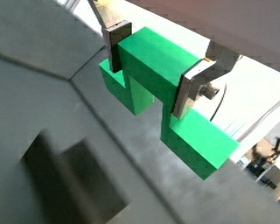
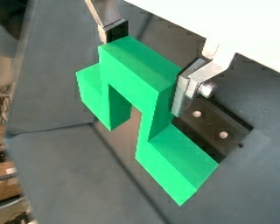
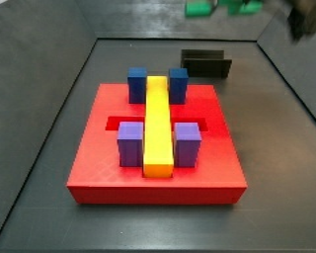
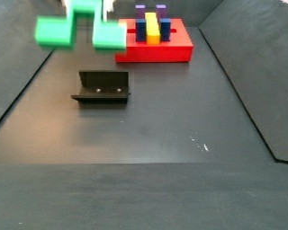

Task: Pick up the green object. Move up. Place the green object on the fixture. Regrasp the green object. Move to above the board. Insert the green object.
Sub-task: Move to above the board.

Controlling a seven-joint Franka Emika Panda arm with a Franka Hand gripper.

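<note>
Green object [image 2: 136,114] hangs clamped across its bridge in your gripper [image 1: 160,61], high above the tabletop [image 4: 171,126], legs pointing down. Judging by this, you're carrying it to the fixture [image 4: 101,88]: descend slowly, keep it level, and seat it squarely before releasing.

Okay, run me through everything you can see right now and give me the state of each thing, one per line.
gripper: shut on the green object, up in the air.
green object: held off the floor, legs pointing down, above the fixture.
fixture: standing on the floor, nothing on it.
board: flat on the floor.
yellow bar: seated along the board's middle.
blue blocks: seated, either side of the bar.
purple blocks: seated, either side of the bar.
</note>
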